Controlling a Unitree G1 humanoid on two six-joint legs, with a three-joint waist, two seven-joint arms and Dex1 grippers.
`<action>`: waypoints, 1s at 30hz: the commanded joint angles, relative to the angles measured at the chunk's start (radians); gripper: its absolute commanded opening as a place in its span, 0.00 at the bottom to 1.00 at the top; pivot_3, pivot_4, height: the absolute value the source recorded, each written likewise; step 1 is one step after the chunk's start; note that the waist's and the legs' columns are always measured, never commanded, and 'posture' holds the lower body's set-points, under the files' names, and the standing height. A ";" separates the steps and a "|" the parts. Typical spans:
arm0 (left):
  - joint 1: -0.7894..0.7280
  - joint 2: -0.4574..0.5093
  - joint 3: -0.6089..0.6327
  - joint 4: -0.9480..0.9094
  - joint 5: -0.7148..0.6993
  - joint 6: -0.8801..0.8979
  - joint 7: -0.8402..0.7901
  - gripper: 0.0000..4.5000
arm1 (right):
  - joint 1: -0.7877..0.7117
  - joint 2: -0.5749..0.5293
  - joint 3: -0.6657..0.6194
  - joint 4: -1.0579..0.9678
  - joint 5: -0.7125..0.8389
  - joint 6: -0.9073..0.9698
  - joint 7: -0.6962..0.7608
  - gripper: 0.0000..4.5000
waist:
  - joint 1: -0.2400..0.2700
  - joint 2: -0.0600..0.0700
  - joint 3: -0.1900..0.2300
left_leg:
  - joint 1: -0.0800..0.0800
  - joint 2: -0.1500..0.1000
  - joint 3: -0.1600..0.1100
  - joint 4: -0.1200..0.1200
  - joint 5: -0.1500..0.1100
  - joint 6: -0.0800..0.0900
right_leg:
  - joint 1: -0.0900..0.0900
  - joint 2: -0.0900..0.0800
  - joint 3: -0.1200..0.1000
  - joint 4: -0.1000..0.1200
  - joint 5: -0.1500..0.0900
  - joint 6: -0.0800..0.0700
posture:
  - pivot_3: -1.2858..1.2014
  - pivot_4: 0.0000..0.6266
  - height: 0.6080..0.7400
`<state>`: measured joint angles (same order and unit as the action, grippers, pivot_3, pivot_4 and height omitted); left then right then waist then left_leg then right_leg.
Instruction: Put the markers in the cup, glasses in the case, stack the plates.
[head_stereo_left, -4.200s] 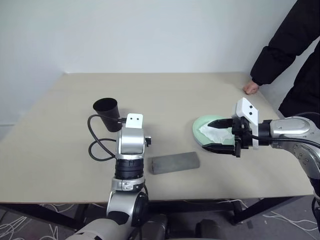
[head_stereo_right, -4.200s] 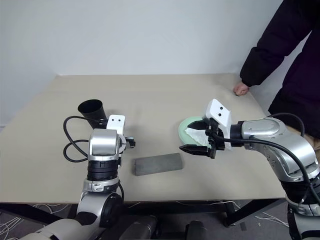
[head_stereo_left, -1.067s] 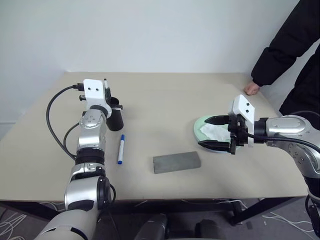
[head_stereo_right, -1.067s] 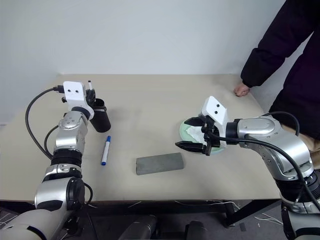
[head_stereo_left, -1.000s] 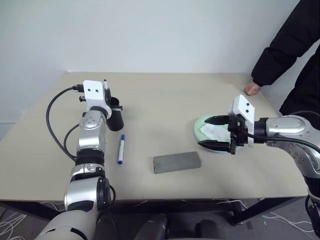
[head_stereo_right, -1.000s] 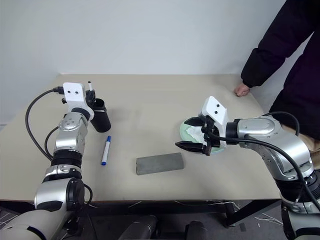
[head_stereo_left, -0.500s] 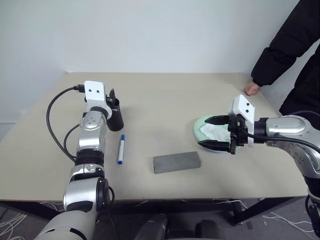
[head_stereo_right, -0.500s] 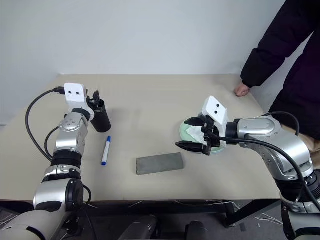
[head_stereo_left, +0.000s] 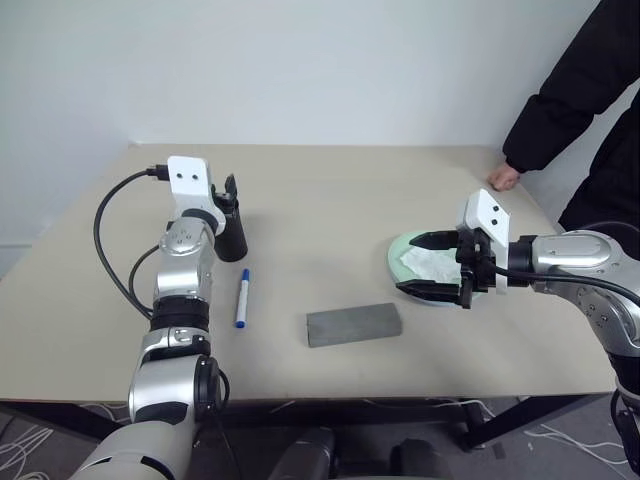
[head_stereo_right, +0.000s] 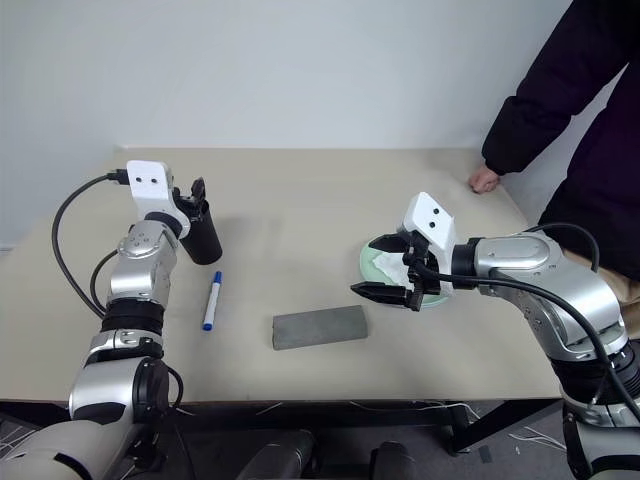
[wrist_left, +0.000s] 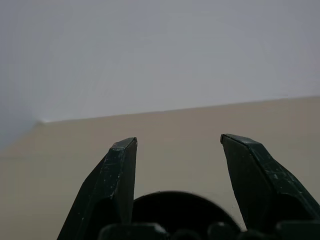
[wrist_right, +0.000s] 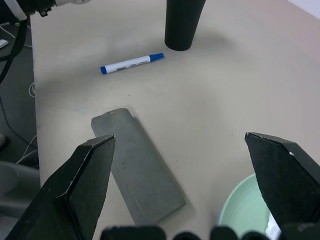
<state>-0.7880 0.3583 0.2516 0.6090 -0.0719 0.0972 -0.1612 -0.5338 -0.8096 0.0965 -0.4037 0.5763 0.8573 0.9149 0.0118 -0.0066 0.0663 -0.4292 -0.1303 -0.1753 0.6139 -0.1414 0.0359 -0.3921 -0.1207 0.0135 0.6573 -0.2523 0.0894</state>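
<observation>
Left gripper (head_stereo_left: 230, 187), fingers parted and empty, poised above the upright cup (head_stereo_left: 232, 235) at the table's (head_stereo_left: 330, 200) ten o'clock. Blue-capped marker (head_stereo_left: 241, 298) lies just toward six o'clock of the cup. Case (head_stereo_left: 353, 324) rests closed near centre. Right gripper (head_stereo_left: 432, 265), spread wide, hovers over the green plate (head_stereo_left: 397, 262) holding tissue (head_stereo_left: 425, 264), at three o'clock.

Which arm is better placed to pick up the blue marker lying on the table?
Left. Its end effector hovers open over the cup, with the blue marker just beside that arm. The right end effector is over the green plate, farther away.
</observation>
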 joint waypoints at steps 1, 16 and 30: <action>-0.056 0.003 -0.002 -0.133 -0.034 0.060 0.008 0.62 | -0.019 -0.011 -0.024 -0.014 -0.001 -0.008 0.004 1.00 | 0.000 0.000 0.000 | 0.000 0.000 0.000 0.000 0.000 0.000 | 0.000 0.000 0.000 0.000 0.000 0.000 | 0.52 0.00 0.90; 0.113 -0.046 -0.175 -0.759 -0.012 0.683 0.046 0.62 | -0.011 -0.006 -0.021 -0.015 -0.003 -0.013 0.006 1.00 | 0.000 0.000 0.000 | 0.000 0.000 0.000 0.000 0.000 0.000 | 0.000 0.000 0.000 0.000 0.000 0.000 | 0.52 0.00 0.90; 0.131 -0.029 -0.247 -0.912 -0.021 1.337 0.043 0.62 | -0.023 0.001 -0.005 0.000 -0.014 -0.028 0.013 1.00 | 0.000 0.001 0.000 | 0.000 0.000 0.000 -0.001 0.000 0.000 | -0.001 0.001 0.000 0.000 0.000 -0.001 | 0.52 0.00 0.90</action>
<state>-0.6126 0.3233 0.0028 -0.2760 -0.0969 1.3788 -0.1264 -0.5353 -0.8097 0.1065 -0.4005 0.5657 0.8478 0.9217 0.0117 -0.0059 0.0668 -0.4290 -0.1299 -0.1756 0.6123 -0.1415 0.0358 -0.3926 -0.1202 0.0138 0.6578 -0.2527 0.0888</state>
